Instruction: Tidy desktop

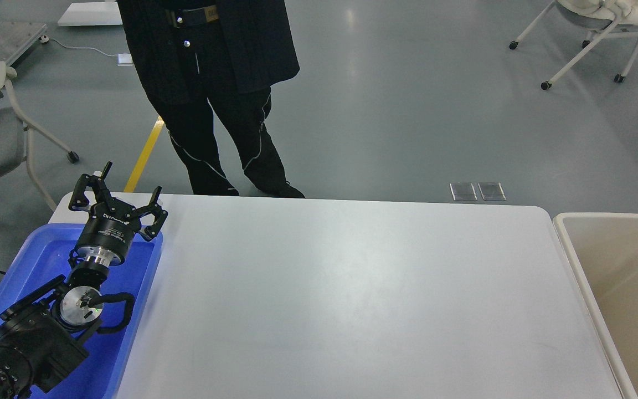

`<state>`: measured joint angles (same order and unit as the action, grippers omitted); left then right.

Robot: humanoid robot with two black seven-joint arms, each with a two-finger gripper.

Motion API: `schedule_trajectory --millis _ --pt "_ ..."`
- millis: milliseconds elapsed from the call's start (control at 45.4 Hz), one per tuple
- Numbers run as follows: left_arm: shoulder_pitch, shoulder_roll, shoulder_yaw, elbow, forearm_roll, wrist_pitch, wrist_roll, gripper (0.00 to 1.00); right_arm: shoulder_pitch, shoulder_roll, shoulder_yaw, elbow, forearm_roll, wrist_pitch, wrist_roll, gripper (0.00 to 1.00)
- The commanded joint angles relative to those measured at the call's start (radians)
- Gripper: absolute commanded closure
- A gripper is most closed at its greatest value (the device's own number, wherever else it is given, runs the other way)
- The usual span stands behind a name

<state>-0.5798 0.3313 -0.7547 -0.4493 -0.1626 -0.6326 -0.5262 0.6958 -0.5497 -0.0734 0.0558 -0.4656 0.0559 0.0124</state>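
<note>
Our left claw (129, 185) is released, its two fingers spread wide with nothing between them. It hangs over the far end of the tray (36, 260), just at the surface's far left corner. Our right claw is out of view.

The surface (352, 293) is the white tabletop that fills most of the view, with rounded far corners. The tray is blue plastic and lies along the surface's left edge, running from the far left corner toward us. Our left arm (36, 327) stretches above the tray from the near left.

Just beside the surface's right edge stands a beige bin (618, 277) with a white rim, its inside open to view.

Beyond the surface's far edge a person (214, 94) in black clothes stands on the grey floor, close to the far left part. White wheeled chairs (590, 39) stand well beyond the surface's far right, and a yellow line (144, 155) runs on the floor beyond the far left corner.
</note>
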Motion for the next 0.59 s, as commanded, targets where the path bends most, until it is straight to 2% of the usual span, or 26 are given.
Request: schedule_trajectory --millis 0,176,573 --pt "0.0 0.0 0.0 0.0 0.0 0.001 0.0 0.0 0.071 -0.01 0.003 0.003 0.001 0.001 -0.002 0.01" --pt "0.0 0.0 0.0 0.0 0.0 0.001 0.0 0.0 0.232 -0.073 0.058 0.01 0.002 -0.004 0.004 0.01" --pt "0.0 0.0 0.0 0.0 0.0 -0.001 0.0 0.0 0.508 -0.098 0.34 0.047 0.007 0.01 -0.002 0.0"
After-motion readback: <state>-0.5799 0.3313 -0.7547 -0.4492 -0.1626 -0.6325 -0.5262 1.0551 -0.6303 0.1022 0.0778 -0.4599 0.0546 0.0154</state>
